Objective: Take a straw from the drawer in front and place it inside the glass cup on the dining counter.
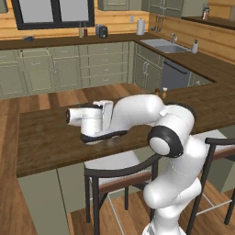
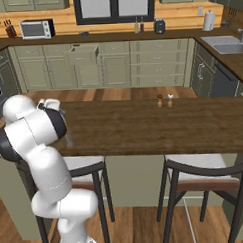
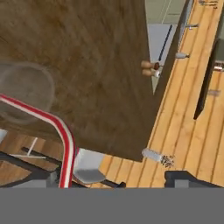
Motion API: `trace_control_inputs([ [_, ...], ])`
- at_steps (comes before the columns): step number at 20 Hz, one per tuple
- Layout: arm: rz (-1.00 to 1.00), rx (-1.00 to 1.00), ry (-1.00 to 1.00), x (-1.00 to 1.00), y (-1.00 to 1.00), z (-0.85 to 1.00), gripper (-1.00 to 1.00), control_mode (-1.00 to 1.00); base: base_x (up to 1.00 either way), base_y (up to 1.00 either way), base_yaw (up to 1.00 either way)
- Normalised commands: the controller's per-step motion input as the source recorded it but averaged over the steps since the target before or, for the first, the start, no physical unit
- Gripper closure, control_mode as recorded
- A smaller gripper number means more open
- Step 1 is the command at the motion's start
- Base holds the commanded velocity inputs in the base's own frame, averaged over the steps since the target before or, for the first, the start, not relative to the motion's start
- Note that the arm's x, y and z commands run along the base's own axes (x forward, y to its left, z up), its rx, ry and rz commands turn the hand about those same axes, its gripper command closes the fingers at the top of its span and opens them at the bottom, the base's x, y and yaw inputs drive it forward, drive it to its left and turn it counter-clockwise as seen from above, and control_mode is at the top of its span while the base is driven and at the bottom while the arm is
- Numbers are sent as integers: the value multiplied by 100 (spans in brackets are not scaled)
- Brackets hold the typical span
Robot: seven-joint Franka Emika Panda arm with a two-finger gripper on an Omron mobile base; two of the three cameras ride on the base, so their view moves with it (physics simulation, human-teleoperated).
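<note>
Sage-green and pulled out of the far cabinet row, the drawer (image 2: 83, 55) stands open well behind the brown wood surface (image 1: 50, 137), so the fetching part of the task looks done. Over the left stretch of that surface the arm reaches forward with its hand pointed down. In the hand view the cup (image 3: 24, 92) shows at the left as a faint, nearly colourless ring standing on the wood, close under the hand. Just right of it runs the straw (image 3: 52, 120), a red-pink line that comes in from the left edge, crosses the near part of the ring, bends, and drops toward the bottom of the view. Whether its far end sits inside the cup or only passes in front of it, I cannot tell. The end effector (image 3: 116, 180) has its dark tips set wide apart at the bottom of that view. The straw passes near the left tip without being pinched between the two, so it looks let go. Farther right, two small brown shakers (image 3: 149, 69) stand near the surface's far edge, well apart from the cup. What seems left is for the straw to settle in the cup and for the hand to lift clear without tipping it.
</note>
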Motion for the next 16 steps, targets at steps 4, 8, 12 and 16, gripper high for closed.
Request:
trace_control_inputs([
  [4,0,33,34,0,-3,0,-100,-100,0,0,0],
  [8,0,34,35,0,-5,0,-100,-100,0,0,0],
  [12,0,34,36,0,-5,-4,-100,-100,0,0,0],
  [16,0,31,37,8,-4,-21,-100,-100,0,0,0],
])
